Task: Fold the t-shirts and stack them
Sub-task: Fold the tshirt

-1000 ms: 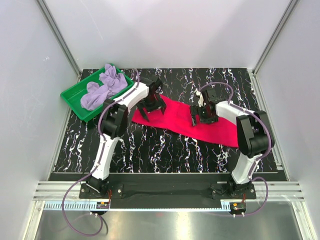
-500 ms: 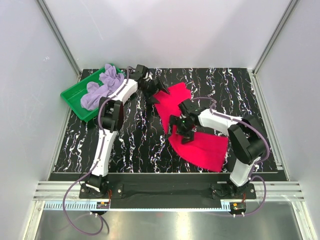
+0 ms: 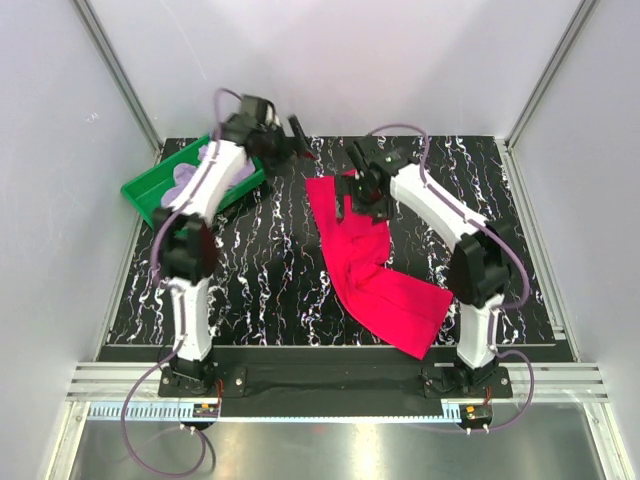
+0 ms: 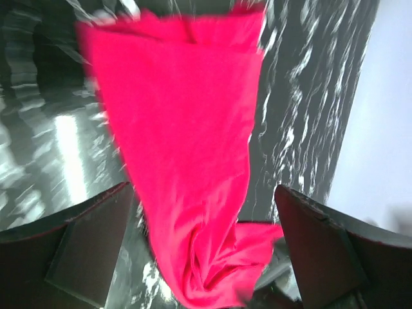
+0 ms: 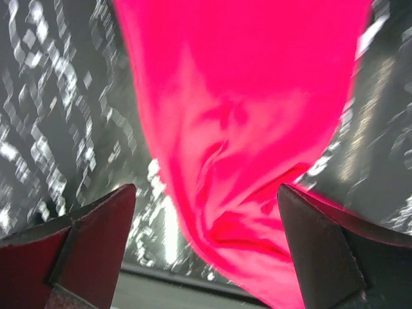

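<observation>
The crimson t-shirt [image 3: 365, 275] lies crumpled in a long diagonal strip, from the back centre of the table to the front right. My left gripper [image 3: 303, 140] hovers open at the back, just left of the shirt's far end. In the left wrist view the shirt [image 4: 187, 129] shows blurred beyond the wide-apart fingers of that gripper [image 4: 203, 190]. My right gripper [image 3: 360, 195] stands open over the shirt's far end. The red cloth [image 5: 244, 96] shows past its spread gripper [image 5: 207, 187], apart from both pads. The lavender t-shirt [image 3: 188, 175] lies bunched in the green tray [image 3: 145, 192], partly hidden by the left arm.
The green tray sits at the back left corner of the black marbled table [image 3: 260, 280]. White walls and aluminium posts close in the back and both sides. Both arm bases stand at the near edge.
Both arms have swung up and toward the back. The crimson shirt has turned from lying across the table to a front-to-back diagonal. The jaws stayed open.
</observation>
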`<state>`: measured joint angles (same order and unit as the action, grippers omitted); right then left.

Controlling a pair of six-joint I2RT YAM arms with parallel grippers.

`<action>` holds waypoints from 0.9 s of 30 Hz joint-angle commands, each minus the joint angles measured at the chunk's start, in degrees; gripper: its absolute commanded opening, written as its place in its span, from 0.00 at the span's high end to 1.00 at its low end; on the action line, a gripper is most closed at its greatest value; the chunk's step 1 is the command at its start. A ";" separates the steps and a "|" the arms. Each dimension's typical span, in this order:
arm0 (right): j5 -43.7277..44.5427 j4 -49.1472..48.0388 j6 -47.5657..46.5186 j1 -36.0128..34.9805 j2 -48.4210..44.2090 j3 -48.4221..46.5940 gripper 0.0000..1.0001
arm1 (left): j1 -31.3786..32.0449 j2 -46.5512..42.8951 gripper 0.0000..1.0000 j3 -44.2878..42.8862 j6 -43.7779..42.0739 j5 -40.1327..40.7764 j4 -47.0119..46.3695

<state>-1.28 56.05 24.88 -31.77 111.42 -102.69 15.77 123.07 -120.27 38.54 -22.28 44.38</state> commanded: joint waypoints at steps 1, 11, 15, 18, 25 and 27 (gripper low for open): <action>6.56 9.86 -4.93 2.76 6.78 -10.40 0.02 | -1.00 -19.05 0.01 9.11 -2.07 16.71 3.01; 7.26 9.96 -11.87 3.12 25.59 -30.72 0.36 | -0.83 -52.65 0.07 46.48 -0.23 13.68 -1.84; 6.47 7.24 -10.83 3.03 30.87 -32.39 0.36 | 0.57 -60.38 0.08 55.55 -1.36 10.77 0.00; 6.20 4.86 -10.03 3.12 34.38 -33.27 0.33 | 1.19 -65.49 0.09 60.04 -1.81 10.33 1.67; 13.23 4.42 -7.40 5.57 45.90 -47.93 0.29 | 1.37 -68.58 0.11 61.74 -3.56 9.10 7.03; 12.71 2.67 -6.69 8.82 48.10 -50.67 0.30 | 1.46 -67.18 0.11 61.56 -4.88 8.14 6.86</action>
<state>7.90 62.11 16.10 -27.49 154.82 -149.73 16.88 54.11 -58.00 36.34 -11.31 51.33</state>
